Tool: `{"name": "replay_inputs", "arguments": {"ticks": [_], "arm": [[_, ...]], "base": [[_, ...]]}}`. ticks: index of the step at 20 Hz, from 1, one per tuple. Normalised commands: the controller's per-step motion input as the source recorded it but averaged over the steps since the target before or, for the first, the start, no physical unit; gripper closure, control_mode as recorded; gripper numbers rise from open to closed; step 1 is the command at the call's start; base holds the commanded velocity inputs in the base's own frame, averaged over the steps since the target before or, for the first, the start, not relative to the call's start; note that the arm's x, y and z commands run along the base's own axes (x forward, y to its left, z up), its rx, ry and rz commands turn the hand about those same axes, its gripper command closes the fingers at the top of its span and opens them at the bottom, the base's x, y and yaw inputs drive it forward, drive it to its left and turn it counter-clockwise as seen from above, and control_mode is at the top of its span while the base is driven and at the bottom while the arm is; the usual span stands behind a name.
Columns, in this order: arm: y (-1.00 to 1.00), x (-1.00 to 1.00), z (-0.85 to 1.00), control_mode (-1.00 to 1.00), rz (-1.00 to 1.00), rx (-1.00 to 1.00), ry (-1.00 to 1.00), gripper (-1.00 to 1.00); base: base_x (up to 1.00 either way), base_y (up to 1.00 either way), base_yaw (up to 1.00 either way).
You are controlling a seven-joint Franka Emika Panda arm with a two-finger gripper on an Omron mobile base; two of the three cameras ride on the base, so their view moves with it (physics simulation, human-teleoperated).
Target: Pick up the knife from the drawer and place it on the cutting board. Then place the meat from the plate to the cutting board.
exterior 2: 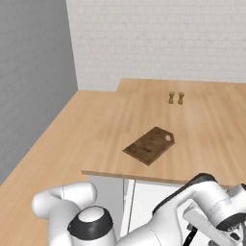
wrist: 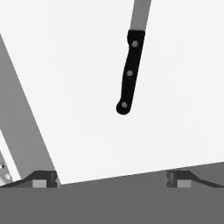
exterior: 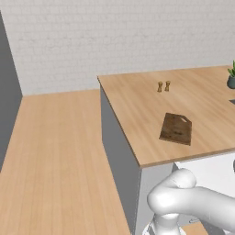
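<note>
The knife lies on the white floor of the open drawer, its black handle toward me and its grey blade running off the top of the hand view. My gripper hovers above the drawer, open, with the handle's end well ahead of the fingertips and nothing between them. The dark brown cutting board rests bare on the wooden counter, near its front edge. The meat and the plate are out of view.
Two small wooden shakers stand farther back on the counter. A potted plant sits at the far right edge. A grey drawer wall runs along the left of the hand view. Wooden floor lies left of the counter.
</note>
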Motion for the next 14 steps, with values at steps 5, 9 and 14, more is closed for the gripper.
{"name": "replay_inputs", "arguments": {"ticks": [5, 9, 14], "arm": [[0.29, 0.03, 0.14, -1.0, -0.16, -0.09, -0.08, -1.0], [0.25, 0.38, 0.03, -1.0, -0.09, -0.21, 0.09, -1.0], [0.13, 0.39, -0.16, -1.0, -0.05, -0.1, 0.12, -1.0]], "base": [[0.0, 0.0, 0.0], [0.0, 0.0, 0.0], [0.0, 0.0, 0.0]]}}
